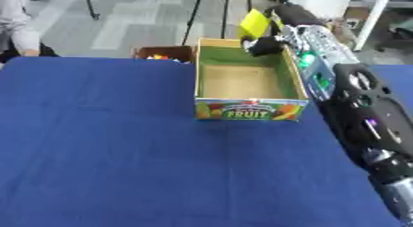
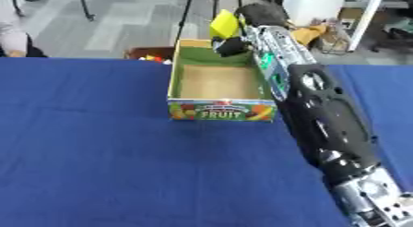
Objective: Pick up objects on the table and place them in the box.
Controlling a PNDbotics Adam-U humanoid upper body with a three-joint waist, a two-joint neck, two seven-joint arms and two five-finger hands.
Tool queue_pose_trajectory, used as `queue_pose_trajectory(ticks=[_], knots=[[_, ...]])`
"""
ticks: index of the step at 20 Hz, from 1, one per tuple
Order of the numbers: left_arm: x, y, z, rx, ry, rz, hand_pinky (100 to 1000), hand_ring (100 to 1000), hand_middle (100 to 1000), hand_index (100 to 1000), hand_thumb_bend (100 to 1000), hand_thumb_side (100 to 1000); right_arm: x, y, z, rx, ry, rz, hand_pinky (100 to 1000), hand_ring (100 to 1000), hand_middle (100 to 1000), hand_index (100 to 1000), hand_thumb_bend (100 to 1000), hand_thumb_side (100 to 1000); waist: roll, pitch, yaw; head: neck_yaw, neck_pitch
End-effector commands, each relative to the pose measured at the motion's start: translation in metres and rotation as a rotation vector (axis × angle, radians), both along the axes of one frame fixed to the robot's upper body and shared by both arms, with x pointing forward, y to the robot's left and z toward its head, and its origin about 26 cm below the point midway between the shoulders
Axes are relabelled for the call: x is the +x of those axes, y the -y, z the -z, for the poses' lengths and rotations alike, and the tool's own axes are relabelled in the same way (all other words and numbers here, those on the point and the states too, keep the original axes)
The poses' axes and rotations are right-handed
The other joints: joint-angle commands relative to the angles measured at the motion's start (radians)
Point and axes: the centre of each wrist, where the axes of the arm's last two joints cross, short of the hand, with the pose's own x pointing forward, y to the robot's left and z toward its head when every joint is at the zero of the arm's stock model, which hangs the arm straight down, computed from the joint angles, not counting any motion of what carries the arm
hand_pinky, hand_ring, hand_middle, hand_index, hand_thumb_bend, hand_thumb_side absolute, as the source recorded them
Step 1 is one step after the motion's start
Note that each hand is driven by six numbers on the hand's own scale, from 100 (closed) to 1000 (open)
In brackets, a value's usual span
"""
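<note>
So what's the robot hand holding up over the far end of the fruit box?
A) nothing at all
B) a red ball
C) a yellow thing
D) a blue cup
C: the right robot hand is curled around a flat yellow thing, held over the far end of the fruit box, which looks empty inside.

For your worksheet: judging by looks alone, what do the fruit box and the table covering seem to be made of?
Fruit box: probably cardboard, with matt green walls and a plain brown floor inside and a glossy printed front panel. Table covering: seemingly blue cloth, matt, with soft creases and no shine.
</note>
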Motion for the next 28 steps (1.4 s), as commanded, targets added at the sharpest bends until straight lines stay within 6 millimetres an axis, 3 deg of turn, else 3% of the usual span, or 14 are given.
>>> queue_pose_trajectory(ticks=[1,5,7,19,25,28], knots=[[-0.002,0.003,-0.009,0.021,0.034,0.010,568,772,875,948,100,989,0.004,-0.001,-0.010,0.010,0.049,0.051,754,747,444,596,100,599,0.001,-0.013,0.007,-0.016,-0.024],[-0.001,0.005,-0.011,0.024,0.041,0.018,569,772,875,948,100,988,0.014,-0.005,0.008,0.023,0.030,0.114,752,745,450,606,155,611,0.000,0.000,0.020,-0.031,-0.032],[-0.001,0.005,-0.011,0.024,0.043,0.019,569,772,875,948,100,988,0.018,-0.005,0.017,0.027,0.016,0.137,753,745,449,601,122,618,0.001,0.004,0.027,-0.037,-0.034],[-0.001,0.006,-0.012,0.020,0.051,0.025,569,772,874,948,100,986,0.026,-0.008,0.050,-0.005,-0.059,0.157,776,778,478,655,117,665,0.006,0.010,0.038,-0.054,-0.042],[0.000,0.007,-0.012,0.019,0.052,0.027,570,773,875,948,100,986,0.027,-0.011,0.058,-0.010,-0.080,0.173,842,843,569,728,129,724,0.003,0.018,0.045,-0.063,-0.051],[0.000,0.007,-0.013,0.018,0.053,0.027,570,773,875,947,100,985,0.028,-0.011,0.060,-0.010,-0.093,0.185,859,870,625,785,186,772,0.003,0.021,0.049,-0.066,-0.055]])
